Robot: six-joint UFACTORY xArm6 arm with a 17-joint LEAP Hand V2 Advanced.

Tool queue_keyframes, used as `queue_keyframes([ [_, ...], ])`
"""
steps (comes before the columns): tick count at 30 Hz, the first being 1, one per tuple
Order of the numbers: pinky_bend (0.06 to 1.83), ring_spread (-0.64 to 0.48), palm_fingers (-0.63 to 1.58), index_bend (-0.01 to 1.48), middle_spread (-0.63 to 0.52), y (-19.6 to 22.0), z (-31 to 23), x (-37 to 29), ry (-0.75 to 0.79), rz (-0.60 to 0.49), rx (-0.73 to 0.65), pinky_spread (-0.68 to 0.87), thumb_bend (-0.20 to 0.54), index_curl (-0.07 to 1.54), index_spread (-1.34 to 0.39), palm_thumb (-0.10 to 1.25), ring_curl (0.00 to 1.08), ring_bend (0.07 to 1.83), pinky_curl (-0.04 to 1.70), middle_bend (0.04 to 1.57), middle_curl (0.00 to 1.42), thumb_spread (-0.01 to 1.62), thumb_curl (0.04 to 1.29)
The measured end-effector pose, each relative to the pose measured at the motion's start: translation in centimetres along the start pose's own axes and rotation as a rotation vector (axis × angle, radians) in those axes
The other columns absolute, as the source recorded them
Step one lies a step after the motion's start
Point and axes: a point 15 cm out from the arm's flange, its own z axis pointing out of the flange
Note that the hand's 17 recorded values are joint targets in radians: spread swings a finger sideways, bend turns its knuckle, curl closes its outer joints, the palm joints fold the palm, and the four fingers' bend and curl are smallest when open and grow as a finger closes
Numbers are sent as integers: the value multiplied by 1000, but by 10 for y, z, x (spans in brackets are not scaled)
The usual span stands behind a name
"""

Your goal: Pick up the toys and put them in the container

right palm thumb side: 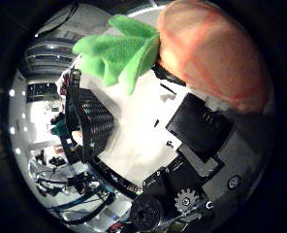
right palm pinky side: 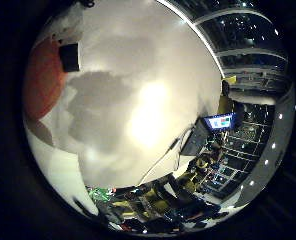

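A plush carrot (right palm thumb side: 211, 53) with an orange body and green felt leaves (right palm thumb side: 117, 51) fills much of the thumb side view, close against my palm. My right hand (right palm thumb side: 199, 128) has its black and white fingers curled against the carrot's body. The little finger side view shows the orange body (right palm pinky side: 40, 82) with a black fingertip (right palm pinky side: 69, 56) on it. A black mesh container (right palm thumb side: 95, 121) stands on the white table (right palm thumb side: 138, 136) beyond the leaves. The hand and the carrot cast a broad shadow (right palm pinky side: 100, 110) on the table.
The white table (right palm pinky side: 153, 55) spreads wide under the palm. Past its edge stand a lit monitor (right palm pinky side: 218, 121) and desks with clutter (right palm pinky side: 153, 200). More room clutter lies behind the container (right palm thumb side: 61, 165).
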Motion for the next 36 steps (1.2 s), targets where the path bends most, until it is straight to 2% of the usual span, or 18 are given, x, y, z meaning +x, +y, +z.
queue_keyframes([
  [8, 1239, -251, 1034, 1141, -185, 60, -59, -84, 8, -54, 38, -185, -18, 886, -280, 920, 797, 1342, 1071, 1284, 874, 1046, 438],
  [14, 1190, -253, 1037, 1143, -171, 86, -67, -164, -14, -109, 4, -183, -19, 897, -268, 920, 818, 1329, 1163, 1284, 874, 1042, 444],
  [22, 1144, -256, 1049, 1133, -166, 71, -72, -264, -35, -188, 14, -188, -19, 901, -264, 920, 834, 1309, 1232, 1275, 873, 1041, 446],
  [27, 1120, -258, 1055, 1125, -166, 50, -73, -320, -93, -239, 86, -195, -19, 904, -264, 923, 844, 1297, 1265, 1270, 875, 1038, 446],
  [31, 1071, -253, 1069, 1035, -173, 42, -72, -352, -136, -263, 120, -216, -19, 880, -269, 922, 821, 1272, 1223, 1230, 854, 1030, 447],
  [34, 966, -268, 873, 730, -183, 44, -70, -363, -139, -288, 119, -321, -25, 814, -324, 903, 743, 1215, 1084, 1114, 775, 1012, 443],
  [35, 984, -286, 474, 535, -207, 45, -70, -365, -140, -298, 117, -378, -20, 749, -396, 908, 714, 1161, 1038, 913, 710, 1016, 443],
  [36, 905, -272, 229, 529, -207, 46, -69, -367, -139, -306, 112, -334, -17, 706, -442, 915, 666, 1049, 1019, 788, 658, 1018, 444],
])
